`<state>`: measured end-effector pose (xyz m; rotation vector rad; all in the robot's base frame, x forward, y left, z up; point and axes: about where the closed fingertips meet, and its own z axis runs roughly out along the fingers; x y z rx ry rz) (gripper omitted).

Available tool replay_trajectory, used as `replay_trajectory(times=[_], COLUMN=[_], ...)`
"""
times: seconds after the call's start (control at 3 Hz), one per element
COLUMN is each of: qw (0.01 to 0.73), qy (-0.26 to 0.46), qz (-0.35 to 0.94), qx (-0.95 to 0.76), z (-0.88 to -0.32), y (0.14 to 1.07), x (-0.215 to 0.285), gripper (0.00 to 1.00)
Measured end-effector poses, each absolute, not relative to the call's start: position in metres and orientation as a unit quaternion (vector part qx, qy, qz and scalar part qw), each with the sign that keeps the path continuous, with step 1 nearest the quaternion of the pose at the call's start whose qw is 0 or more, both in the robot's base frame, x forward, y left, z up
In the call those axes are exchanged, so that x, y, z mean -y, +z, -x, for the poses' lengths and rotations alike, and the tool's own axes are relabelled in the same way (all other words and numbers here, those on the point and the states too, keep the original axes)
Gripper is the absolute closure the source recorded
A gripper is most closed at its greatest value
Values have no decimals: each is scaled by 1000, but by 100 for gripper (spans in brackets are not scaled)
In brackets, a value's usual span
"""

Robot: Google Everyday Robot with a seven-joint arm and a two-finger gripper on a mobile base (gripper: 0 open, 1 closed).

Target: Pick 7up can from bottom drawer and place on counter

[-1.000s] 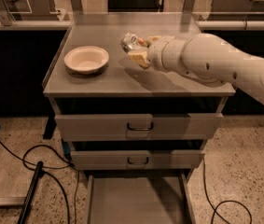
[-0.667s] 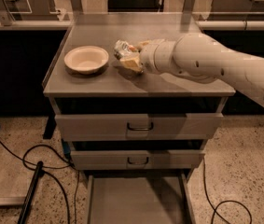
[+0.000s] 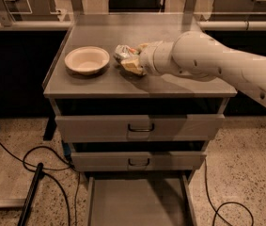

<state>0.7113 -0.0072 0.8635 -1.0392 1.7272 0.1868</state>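
Gripping the dented silver 7up can, fingers over counter.

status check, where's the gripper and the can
Gripper over grey metal counter, shut on dented silver-white 7up can. Can right of white round bowl. Grey bottom drawer open.

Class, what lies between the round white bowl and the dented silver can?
Camera view: only bare grey metal counter separates the round white bowl from the dented silver can, held by the claw at mid-counter.
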Motion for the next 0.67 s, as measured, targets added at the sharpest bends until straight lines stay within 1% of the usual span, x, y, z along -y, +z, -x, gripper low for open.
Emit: replay_trajectory(times=[0.33,0.67], qw=[530,530], qy=[78,78], qz=[435,435], qx=[-723,-723], z=[-711,-711], y=[864,864], x=[7,7], gripper=[81,57])
